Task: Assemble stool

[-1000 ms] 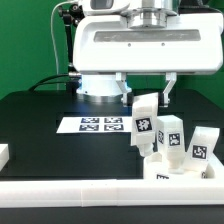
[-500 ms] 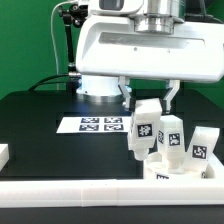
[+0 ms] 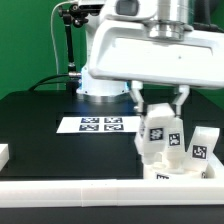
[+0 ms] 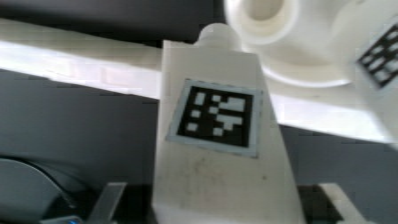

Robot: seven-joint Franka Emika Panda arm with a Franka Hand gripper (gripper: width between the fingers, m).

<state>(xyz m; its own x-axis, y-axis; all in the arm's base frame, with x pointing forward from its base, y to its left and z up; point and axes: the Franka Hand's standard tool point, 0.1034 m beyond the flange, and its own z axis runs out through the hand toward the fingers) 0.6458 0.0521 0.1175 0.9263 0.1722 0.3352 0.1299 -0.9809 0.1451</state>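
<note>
Clamped in the two-finger gripper (image 3: 157, 104), tagged blocky white plastic leg (image 3: 156, 128) now carried further toward the exterior view's right, above round white seat disc (image 3: 178, 172).

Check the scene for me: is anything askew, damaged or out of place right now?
Nothing stands out. The fingers hold one leg upright over the seat disc; no damage shows.

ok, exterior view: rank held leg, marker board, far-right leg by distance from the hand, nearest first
1. Held leg: in the hand, between its fingers.
2. Far-right leg: on the seat, toward the exterior view's right, below the hand.
3. Marker board: flat on the table, off to the exterior view's left.
</note>
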